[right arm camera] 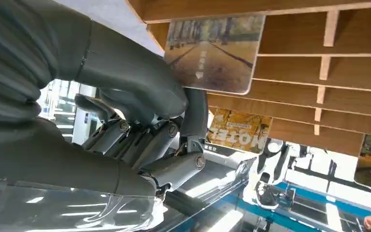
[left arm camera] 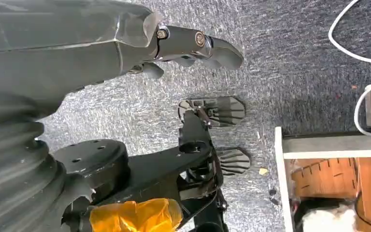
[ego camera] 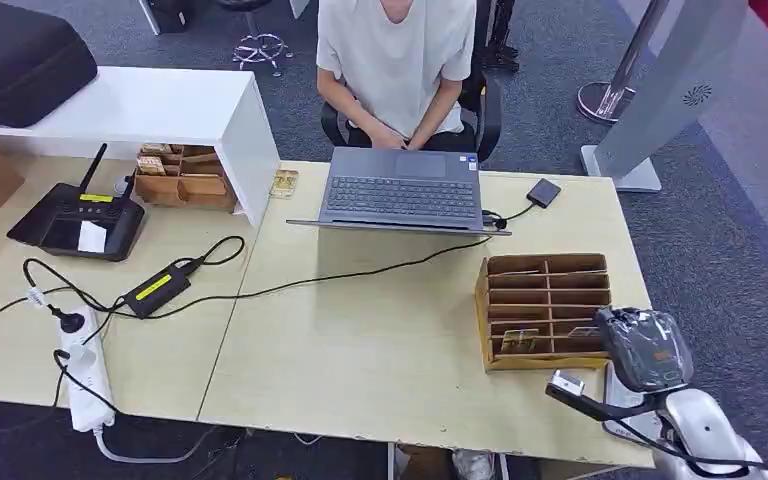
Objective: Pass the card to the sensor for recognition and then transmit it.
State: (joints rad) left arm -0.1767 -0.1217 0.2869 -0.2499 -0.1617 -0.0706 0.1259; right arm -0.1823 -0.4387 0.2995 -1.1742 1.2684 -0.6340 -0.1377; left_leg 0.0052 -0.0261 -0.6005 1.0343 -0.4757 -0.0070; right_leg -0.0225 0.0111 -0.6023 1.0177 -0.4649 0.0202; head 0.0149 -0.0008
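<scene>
The right hand (ego camera: 646,347) is down at the near right end of the wooden card rack (ego camera: 545,308) on the tabletop (ego camera: 360,350). Its thumb and fingers (right arm camera: 193,113) pinch the edge of a card (right arm camera: 212,55) printed with a tree-lined road, the card partly in a slot. The left hand (left arm camera: 183,46) hangs over grey carpet, fingers loosely extended, holding nothing. Across the tabletop a person (ego camera: 397,60) sits at a laptop (ego camera: 400,190).
</scene>
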